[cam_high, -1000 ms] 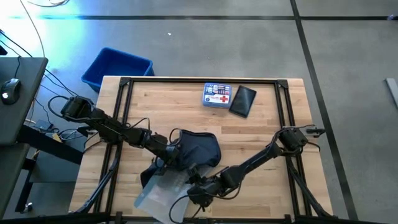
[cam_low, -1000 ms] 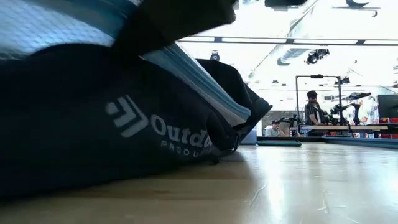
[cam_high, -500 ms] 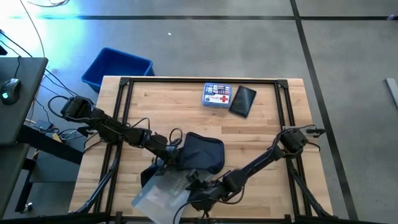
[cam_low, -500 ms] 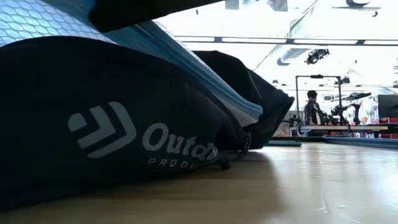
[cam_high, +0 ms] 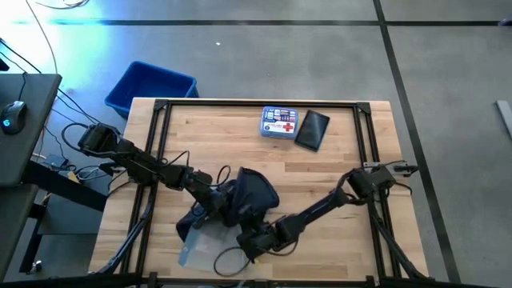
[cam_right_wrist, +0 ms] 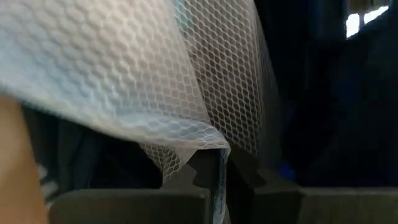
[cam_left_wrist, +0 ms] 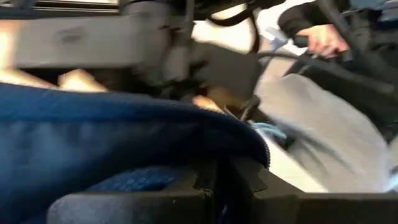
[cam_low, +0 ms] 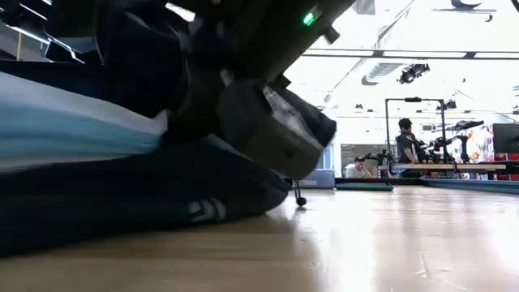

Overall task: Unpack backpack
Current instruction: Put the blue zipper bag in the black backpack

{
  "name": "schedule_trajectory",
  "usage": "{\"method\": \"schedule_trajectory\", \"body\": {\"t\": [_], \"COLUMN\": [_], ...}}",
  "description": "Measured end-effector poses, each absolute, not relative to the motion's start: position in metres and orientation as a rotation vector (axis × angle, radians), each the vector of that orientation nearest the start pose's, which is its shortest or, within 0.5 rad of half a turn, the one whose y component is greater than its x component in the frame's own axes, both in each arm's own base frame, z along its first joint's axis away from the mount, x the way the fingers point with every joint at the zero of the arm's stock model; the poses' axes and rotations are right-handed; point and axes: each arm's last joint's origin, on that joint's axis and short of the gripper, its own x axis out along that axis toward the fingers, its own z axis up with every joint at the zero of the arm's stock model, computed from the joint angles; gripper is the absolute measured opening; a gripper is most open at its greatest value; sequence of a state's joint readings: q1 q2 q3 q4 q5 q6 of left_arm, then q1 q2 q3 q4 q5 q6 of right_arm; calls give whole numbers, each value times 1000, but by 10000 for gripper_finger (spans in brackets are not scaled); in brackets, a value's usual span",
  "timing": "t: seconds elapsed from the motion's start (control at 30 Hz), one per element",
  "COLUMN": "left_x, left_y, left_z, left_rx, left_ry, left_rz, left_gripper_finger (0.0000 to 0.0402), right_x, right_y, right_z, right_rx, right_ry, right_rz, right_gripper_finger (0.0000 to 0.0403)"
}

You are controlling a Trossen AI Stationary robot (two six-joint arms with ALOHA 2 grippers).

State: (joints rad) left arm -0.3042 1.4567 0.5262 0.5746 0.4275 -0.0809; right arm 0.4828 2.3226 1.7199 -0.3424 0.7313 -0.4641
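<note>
The dark navy backpack [cam_high: 254, 192] lies crumpled on the wooden table, left of centre and near the front. My left gripper [cam_high: 218, 206] is at its left side, shut on its fabric. A pale mesh pouch [cam_high: 196, 244] sticks out of the backpack toward the table's near edge and rests on the wood. My right gripper [cam_high: 250, 238] is at the backpack's near side, shut on that mesh. In the low view the right arm fills the space in front of the backpack [cam_low: 122, 203]. My left gripper pinches a folded navy edge of the backpack [cam_left_wrist: 205, 155] between its two fingers, coming nearly level from the table's left. The fabric bulges up above the fingers. My right gripper pinches the white mesh of the pouch [cam_right_wrist: 208, 146] between its two fingers, slanting down from the table's right. The mesh drapes slack over the fingers; one layer or several, I cannot tell.
A first-aid box [cam_high: 278, 123] and a flat black pouch [cam_high: 313, 130] lie at the far middle of the table. A blue bin [cam_high: 150, 86] stands on the floor beyond the far left corner. A cable loop [cam_high: 228, 260] hangs from my right gripper's wrist by the near edge. People stand far behind [cam_low: 405, 138].
My right gripper has sunk toward the table and gone a little toward the backpack; its arm now shows in front of the backpack in the low view. The backpack has bunched narrower and its logo side has sagged lower. Less of the mesh pouch shows from above.
</note>
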Motion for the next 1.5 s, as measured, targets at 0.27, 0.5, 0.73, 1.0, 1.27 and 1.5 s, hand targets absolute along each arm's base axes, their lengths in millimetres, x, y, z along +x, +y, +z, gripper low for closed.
{"method": "schedule_trajectory", "body": {"t": [0.27,0.5,0.73,1.0,1.27,1.5], "left_x": [255,255,247,241,215,190], "left_y": [-93,-87,-73,-69,-81,-105], "left_z": [170,172,183,201,204,217], "left_rx": [-156,-148,-89,77,228,423], "left_ry": [439,448,476,366,478,574], "left_rz": [-721,-665,-449,-224,-138,120], "left_gripper_finger": [0,1,35,120,155,138], "right_x": [455,450,431,404,387,382], "right_y": [171,176,201,244,242,222], "right_z": [132,129,122,121,143,166], "right_rx": [-946,-901,-727,-707,-744,-621], "right_ry": [903,929,1004,982,997,970], "right_rz": [-108,-121,43,0,-138,-351], "right_gripper_finger": [0,0,0,0,0,0]}}
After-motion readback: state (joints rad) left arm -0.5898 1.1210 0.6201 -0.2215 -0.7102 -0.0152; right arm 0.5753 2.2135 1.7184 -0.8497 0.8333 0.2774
